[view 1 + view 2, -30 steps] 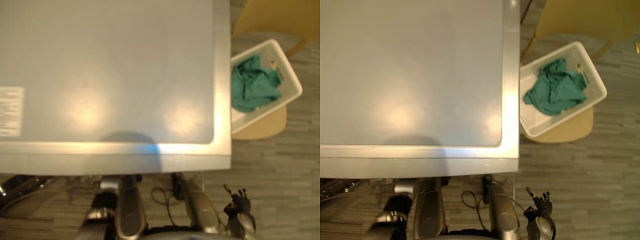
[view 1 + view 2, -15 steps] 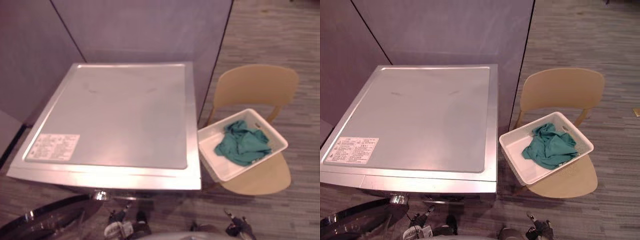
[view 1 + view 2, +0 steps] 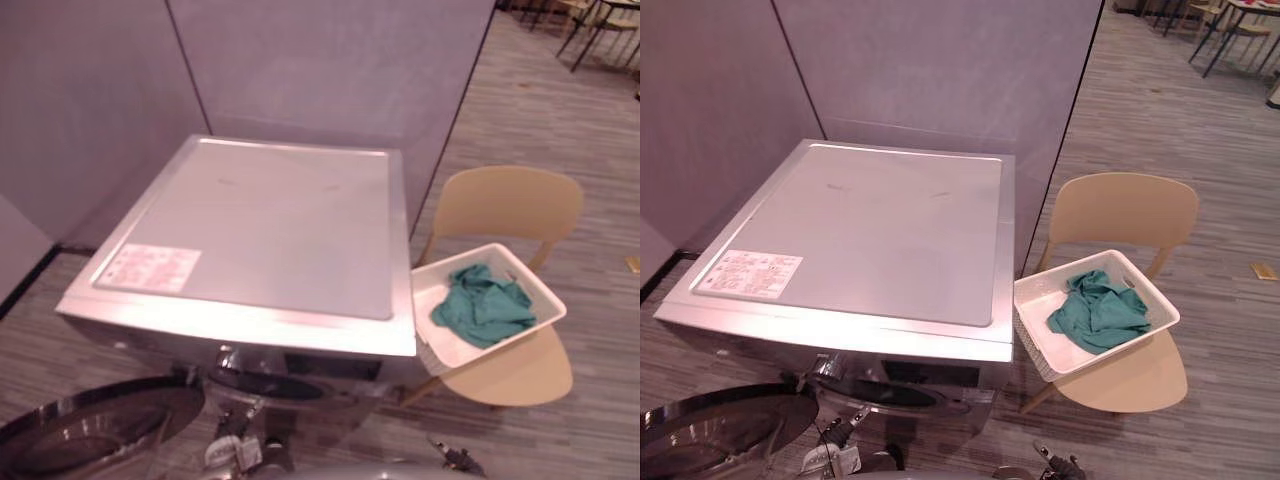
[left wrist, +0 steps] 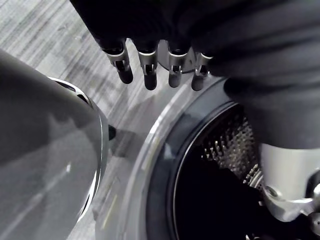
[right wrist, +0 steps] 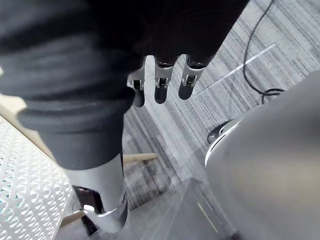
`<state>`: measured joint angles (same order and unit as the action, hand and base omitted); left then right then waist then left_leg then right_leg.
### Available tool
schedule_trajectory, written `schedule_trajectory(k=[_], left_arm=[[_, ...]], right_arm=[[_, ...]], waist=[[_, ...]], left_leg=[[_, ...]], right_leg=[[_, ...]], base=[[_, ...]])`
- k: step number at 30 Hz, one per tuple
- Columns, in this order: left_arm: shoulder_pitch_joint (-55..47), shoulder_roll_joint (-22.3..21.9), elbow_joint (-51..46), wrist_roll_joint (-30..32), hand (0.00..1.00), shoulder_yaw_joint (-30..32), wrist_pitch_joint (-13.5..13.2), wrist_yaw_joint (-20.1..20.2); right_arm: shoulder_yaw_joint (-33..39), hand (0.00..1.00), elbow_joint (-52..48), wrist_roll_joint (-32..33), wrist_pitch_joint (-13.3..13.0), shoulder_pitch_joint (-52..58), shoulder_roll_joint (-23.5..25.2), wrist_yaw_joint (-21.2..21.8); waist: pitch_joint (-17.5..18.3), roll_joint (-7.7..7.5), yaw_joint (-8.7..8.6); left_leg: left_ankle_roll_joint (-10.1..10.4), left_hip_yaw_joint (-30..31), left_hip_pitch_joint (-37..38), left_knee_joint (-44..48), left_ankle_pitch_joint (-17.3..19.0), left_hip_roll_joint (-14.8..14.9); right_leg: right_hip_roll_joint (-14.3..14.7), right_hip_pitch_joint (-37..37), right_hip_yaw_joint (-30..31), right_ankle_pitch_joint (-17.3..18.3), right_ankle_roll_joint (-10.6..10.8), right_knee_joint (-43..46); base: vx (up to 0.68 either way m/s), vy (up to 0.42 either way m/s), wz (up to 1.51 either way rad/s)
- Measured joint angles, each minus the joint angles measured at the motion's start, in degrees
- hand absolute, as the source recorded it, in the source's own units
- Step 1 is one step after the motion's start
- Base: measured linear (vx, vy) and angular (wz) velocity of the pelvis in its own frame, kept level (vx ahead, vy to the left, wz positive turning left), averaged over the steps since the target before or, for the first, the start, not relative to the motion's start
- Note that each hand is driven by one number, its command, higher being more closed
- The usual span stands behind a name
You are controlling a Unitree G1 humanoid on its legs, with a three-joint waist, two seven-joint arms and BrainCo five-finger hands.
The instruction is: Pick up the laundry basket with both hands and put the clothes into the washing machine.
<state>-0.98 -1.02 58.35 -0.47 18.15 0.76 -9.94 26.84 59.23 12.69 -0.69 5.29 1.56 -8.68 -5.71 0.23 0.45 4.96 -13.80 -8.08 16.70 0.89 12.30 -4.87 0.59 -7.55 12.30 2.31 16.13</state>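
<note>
A white laundry basket (image 3: 1152, 287) rests on a beige chair (image 3: 1120, 208) just right of the silver washing machine (image 3: 880, 235). A green cloth (image 3: 1095, 312) lies crumpled inside it. The machine's round door (image 3: 90, 430) hangs open at the lower left, and the left wrist view looks into the dark drum (image 4: 215, 190). My left hand (image 4: 148, 67) hangs in front of that opening with relaxed fingers, holding nothing. My right hand (image 5: 161, 82) hangs open over the striped floor, low beside the basket's perforated wall (image 5: 25, 190). Its fingertips also show at the bottom edge (image 3: 455, 460).
Grey partition walls (image 3: 330, 70) stand behind and left of the machine. Striped carpet (image 3: 1230, 400) runs to the right of the chair. More chairs and tables (image 3: 1230, 25) stand at the far back right. A small yellow object (image 3: 1262, 271) lies on the floor at the right.
The camera has drawn back and tipped up, so the whole picture shifted: the machine's front, open door and the partitions now show. Basket and cloth lie unchanged on the chair.
</note>
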Motion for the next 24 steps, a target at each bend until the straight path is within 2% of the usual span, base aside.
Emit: schedule_trajectory(k=[1,3,4,5,6,7,8,10,14,17,21,23,24], left_arm=[[0.04,-0.57,-0.52,0.16,0.00,0.26,0.08,0.09],[-1.62,-0.69,-0.69,1.12,0.00,0.28,0.05,0.17],[-2.04,-0.66,-0.54,1.80,0.00,0.31,0.11,0.73],[-2.28,-0.73,-0.28,2.42,0.00,0.33,0.31,1.19],[-2.40,-1.00,-0.26,2.46,0.00,0.34,0.36,1.22],[-2.73,-0.56,-0.24,2.61,0.00,0.39,0.69,1.17],[-2.62,1.13,-0.03,2.97,0.00,0.17,1.10,1.13],[-2.49,1.99,1.03,3.72,0.00,-0.36,1.31,1.11],[-1.90,2.42,1.46,5.23,0.00,-5.00,1.20,1.08],[-0.84,2.72,3.13,5.92,0.00,-7.06,1.20,1.06],[-0.17,2.16,3.52,6.05,0.00,-7.23,1.15,1.12],[-0.26,2.38,3.96,6.78,0.00,-7.21,1.11,1.16],[-0.37,2.34,4.34,7.09,0.00,-7.17,1.13,1.17]], right_arm=[[1.25,0.00,-0.01,-0.01,0.02,-0.41,-0.20,-0.08],[1.51,0.00,-0.97,-0.04,0.05,-0.30,-0.07,0.06],[1.51,0.00,-1.88,-0.07,0.03,-0.32,0.27,0.08],[1.66,0.00,-2.36,-0.21,0.03,-0.37,0.40,0.13],[1.94,0.00,-2.35,-0.45,0.06,-0.48,0.38,0.15],[2.31,0.00,-2.23,-0.57,0.10,-0.30,0.46,0.13],[2.59,0.00,-1.59,-0.65,0.45,-0.27,1.80,0.13],[2.67,0.00,-1.46,-1.32,0.87,0.35,2.38,0.09],[1.86,0.00,-1.34,-1.89,0.80,0.50,1.80,0.14],[1.37,0.00,-0.79,-1.94,0.64,0.08,0.68,0.10],[1.28,0.00,0.54,-2.37,0.61,0.53,-1.20,0.07],[1.45,0.00,0.51,-2.56,0.95,0.24,-1.37,0.06],[1.49,0.00,0.52,-2.56,1.06,0.41,-1.38,0.04]], waist=[[-0.69,0.79,0.28],[-0.49,1.20,-0.22],[-0.45,1.41,-1.44],[-0.27,1.75,-1.71],[0.24,2.31,-1.64],[0.90,1.85,-1.54],[1.39,-0.87,-1.50],[1.65,-1.88,-1.78],[1.90,-1.75,-2.68],[1.70,-1.71,-2.97],[1.46,-0.79,-2.92],[0.49,-0.54,-2.93],[0.36,-0.33,-2.91]], left_leg=[[-0.54,-0.42,-1.54,12.74,6.44,0.74],[0.13,-0.15,0.47,23.73,11.65,-0.06],[0.43,0.61,2.67,25.08,14.31,-0.41],[0.55,1.43,4.34,20.79,17.78,-0.51],[0.39,1.24,5.07,18.05,19.03,-0.77],[-0.76,0.83,5.84,13.03,20.39,-1.63],[-2.43,-0.12,6.23,8.21,19.30,-3.64],[-3.15,-0.92,7.44,5.29,17.56,-5.18],[-4.29,-3.90,9.43,-2.07,13.51,-8.07],[-4.03,-5.52,11.71,-6.56,10.58,-8.98],[-3.68,-5.67,12.88,-8.69,9.20,-9.00],[-3.28,-6.86,13.86,-9.01,8.40,-8.30],[-3.04,-7.02,14.28,-9.32,8.24,-8.20]], right_leg=[[-0.07,-0.04,-0.41,0.12,-0.21,1.52],[-0.15,0.04,0.30,-0.17,0.01,1.85],[0.45,-0.37,0.76,-0.25,-0.16,1.73],[1.59,-2.03,1.50,-0.66,0.05,2.03],[2.08,-3.20,2.15,-1.04,0.28,2.28],[2.69,-5.32,3.15,-1.84,0.86,2.35],[2.03,-6.94,4.61,-3.60,1.02,1.58],[1.60,-6.57,6.31,-6.32,1.61,-1.45],[-0.26,-7.84,8.01,-9.90,3.12,-3.32],[-1.24,-9.84,4.66,-10.77,2.02,-0.43],[-1.39,-9.83,4.37,-10.77,1.66,-0.39],[-1.89,-10.01,3.48,-8.31,0.09,0.39],[-2.48,-10.19,2.14,-7.68,0.18,1.43]], base=[[-0.20,0.081,0.01],[-0.17,0.130,-0.09],[-0.19,0.210,-0.04],[-0.18,0.202,-0.10],[-0.17,0.163,-0.31],[-0.18,0.142,-0.39],[-0.15,0.108,-0.33],[-0.14,0.096,-0.24],[-0.13,0.067,-0.31],[-0.04,-0.038,-0.23],[-0.03,-0.069,-0.03],[-0.05,-0.101,-0.11],[-0.03,-0.124,-0.19]])
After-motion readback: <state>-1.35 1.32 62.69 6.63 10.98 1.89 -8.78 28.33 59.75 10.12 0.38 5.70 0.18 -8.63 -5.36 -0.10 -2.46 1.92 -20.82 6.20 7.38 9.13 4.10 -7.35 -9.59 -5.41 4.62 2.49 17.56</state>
